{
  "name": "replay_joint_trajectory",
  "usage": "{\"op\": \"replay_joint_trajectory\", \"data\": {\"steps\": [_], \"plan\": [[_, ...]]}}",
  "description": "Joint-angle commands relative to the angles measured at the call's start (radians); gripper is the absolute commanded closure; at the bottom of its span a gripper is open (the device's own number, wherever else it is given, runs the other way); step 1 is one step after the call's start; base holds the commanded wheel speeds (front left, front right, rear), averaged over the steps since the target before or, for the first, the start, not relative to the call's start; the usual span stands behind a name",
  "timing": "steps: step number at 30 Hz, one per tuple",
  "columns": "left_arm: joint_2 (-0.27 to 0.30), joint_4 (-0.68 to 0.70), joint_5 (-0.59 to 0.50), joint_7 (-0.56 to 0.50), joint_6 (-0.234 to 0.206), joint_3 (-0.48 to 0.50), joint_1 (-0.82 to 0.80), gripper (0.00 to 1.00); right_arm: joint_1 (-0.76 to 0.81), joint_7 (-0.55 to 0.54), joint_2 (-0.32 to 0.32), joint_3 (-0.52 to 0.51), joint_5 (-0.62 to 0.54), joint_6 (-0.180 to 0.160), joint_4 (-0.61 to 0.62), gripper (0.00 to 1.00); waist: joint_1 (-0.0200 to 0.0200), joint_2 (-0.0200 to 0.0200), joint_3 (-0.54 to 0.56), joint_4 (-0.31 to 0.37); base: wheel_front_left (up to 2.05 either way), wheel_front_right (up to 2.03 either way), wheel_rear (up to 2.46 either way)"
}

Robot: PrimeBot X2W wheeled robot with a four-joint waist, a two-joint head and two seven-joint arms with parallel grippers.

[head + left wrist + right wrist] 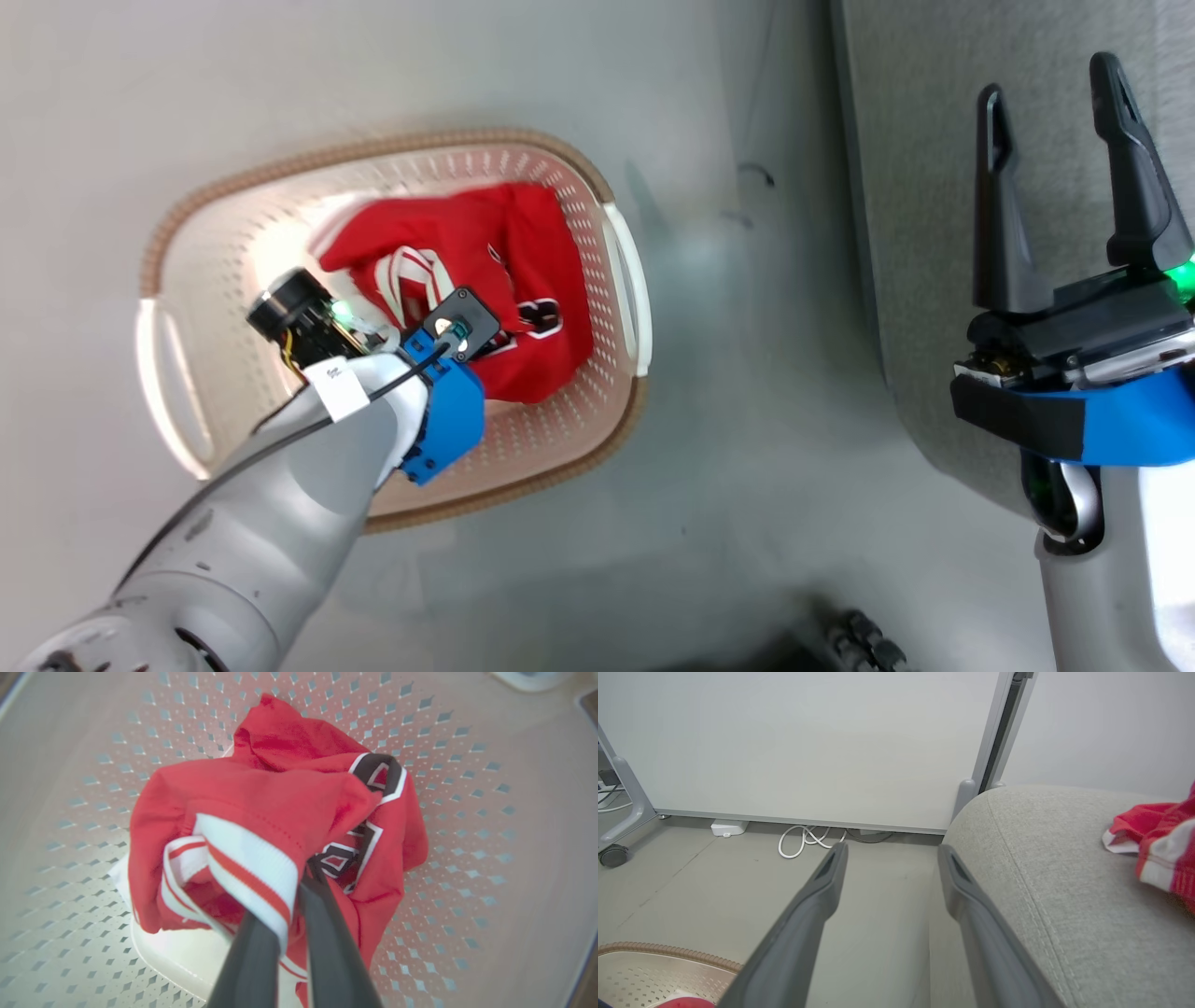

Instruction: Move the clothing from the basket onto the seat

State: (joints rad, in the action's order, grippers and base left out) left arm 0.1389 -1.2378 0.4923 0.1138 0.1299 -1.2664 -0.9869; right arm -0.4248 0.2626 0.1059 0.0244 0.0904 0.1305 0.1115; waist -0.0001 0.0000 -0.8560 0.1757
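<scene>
The left tool (299,891) pinches crumpled clothing (261,793) in perforated basket (467,812).

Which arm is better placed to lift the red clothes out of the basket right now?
Left. The left gripper is shut on the clothing inside the basket; the right gripper hangs open and empty at the seat edge.

Left arm (271,504) stretched forward and down, wrist tipped steeply. Left pincer (292,900): fingers pinched nearly together, clamped on a fold of the clothing (280,798). Right arm (1102,560) off to the side and raised. Right pincer (1050,93): fingers spread wide, pointing straight ahead.
</scene>
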Motion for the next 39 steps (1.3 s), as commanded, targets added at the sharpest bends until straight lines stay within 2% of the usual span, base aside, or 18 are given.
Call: {"op": "replay_joint_trajectory", "data": {"steps": [1,10,20,25,39], "plan": [[-0.005,0.000,0.012,0.011,0.001,0.007,0.008,1.00,0.010,0.003,0.006,-0.002,0.002,0.000,-0.005,0.00,0.0001,0.0000,0.054,-0.023,0.00,0.00,0.00],[-0.035,0.006,0.096,0.108,0.001,0.016,0.084,1.00,0.060,0.004,0.009,0.009,0.009,0.000,-0.072,0.00,0.0001,0.0000,0.242,-0.061,0.00,0.00,0.00],[-0.031,0.074,0.184,0.153,0.001,0.064,0.163,1.00,0.139,0.003,0.011,0.009,0.007,0.000,-0.132,0.00,0.0001,0.0000,0.441,-0.106,0.00,0.00,0.00],[-0.001,0.169,0.173,0.152,-0.002,0.128,0.208,1.00,0.185,0.003,0.012,0.008,0.008,0.000,-0.154,0.00,0.0001,0.0000,0.532,-0.127,0.00,0.00,0.00],[0.051,0.404,0.106,0.153,-0.021,0.396,0.293,1.00,0.277,0.003,-0.004,0.016,0.012,0.000,-0.193,0.00,0.0001,0.0000,0.705,-0.149,0.00,0.00,0.00]]}}
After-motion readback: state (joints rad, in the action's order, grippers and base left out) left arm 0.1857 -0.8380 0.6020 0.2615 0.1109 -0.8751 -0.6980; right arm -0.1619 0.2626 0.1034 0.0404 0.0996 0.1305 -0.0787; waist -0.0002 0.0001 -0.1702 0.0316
